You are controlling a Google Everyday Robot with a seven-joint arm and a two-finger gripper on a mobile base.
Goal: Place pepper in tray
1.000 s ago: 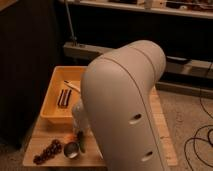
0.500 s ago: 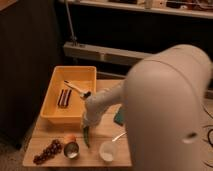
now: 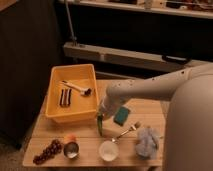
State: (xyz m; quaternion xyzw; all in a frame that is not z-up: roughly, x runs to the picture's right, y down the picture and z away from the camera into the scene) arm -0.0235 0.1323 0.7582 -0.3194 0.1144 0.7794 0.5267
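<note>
The yellow-orange tray [image 3: 56,111] stands at the back left of the wooden table. My gripper [image 3: 102,116] is at the end of the white arm, just off the tray's front right corner. It is shut on the slender dark-green pepper [image 3: 100,125], which hangs down from it just above the table and outside the tray.
The tray holds a white-handled brush [image 3: 75,87] and a dark bar [image 3: 66,97]. On the table [image 3: 90,145] are a green sponge [image 3: 121,115], a fork [image 3: 127,131], a white bowl [image 3: 108,150], a crumpled cloth [image 3: 147,141], a metal cup [image 3: 71,149], grapes [image 3: 47,151] and a small orange item [image 3: 70,137].
The arm has swung out of the camera's way, uncovering the table. The gripper and the pepper have shifted a little to the right, near the tray's front right corner.
</note>
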